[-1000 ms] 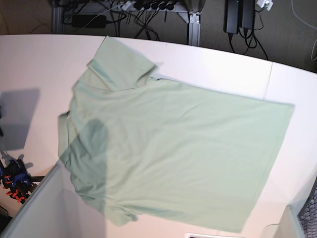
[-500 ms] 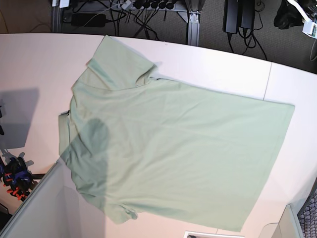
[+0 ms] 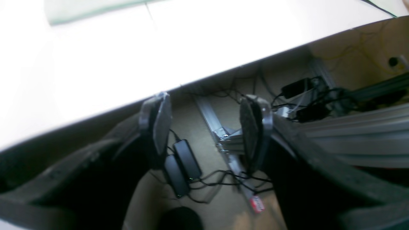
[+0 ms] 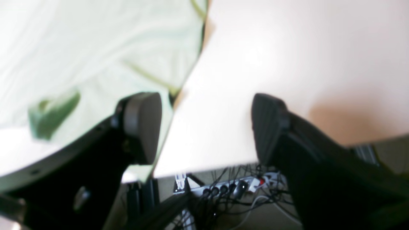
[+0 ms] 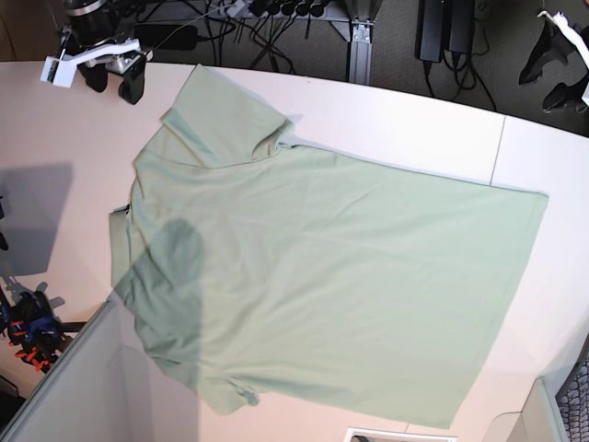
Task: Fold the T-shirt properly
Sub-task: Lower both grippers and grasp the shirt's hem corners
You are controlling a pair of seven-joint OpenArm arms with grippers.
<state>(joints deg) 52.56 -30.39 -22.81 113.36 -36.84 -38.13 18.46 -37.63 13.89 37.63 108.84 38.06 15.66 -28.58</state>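
The T-shirt [image 5: 322, 258], pale mint green, lies spread flat across the white table [image 5: 414, 120], one sleeve toward the far left and its hem toward the right. My right gripper [image 5: 115, 83] hovers at the far left corner, just left of that sleeve. In the right wrist view the gripper [image 4: 204, 127] is open and holds nothing, with the T-shirt [image 4: 80, 48] to its left. My left gripper [image 5: 552, 78] hangs past the table's far right edge. It stands open and empty in the left wrist view [image 3: 204, 131], where a strip of the T-shirt [image 3: 83, 9] shows far off.
Cables, power bricks [image 3: 180, 166] and a metal frame leg [image 5: 359, 46] lie below the far edge. A seam [image 5: 497, 152] crosses the table on the right. A grey panel [image 5: 64, 387] and orange-blue clamps [image 5: 32, 341] sit at the near left.
Both grippers have come into the base view at the far corners, the right at far left and the left lower at far right. The T-shirt has not moved.
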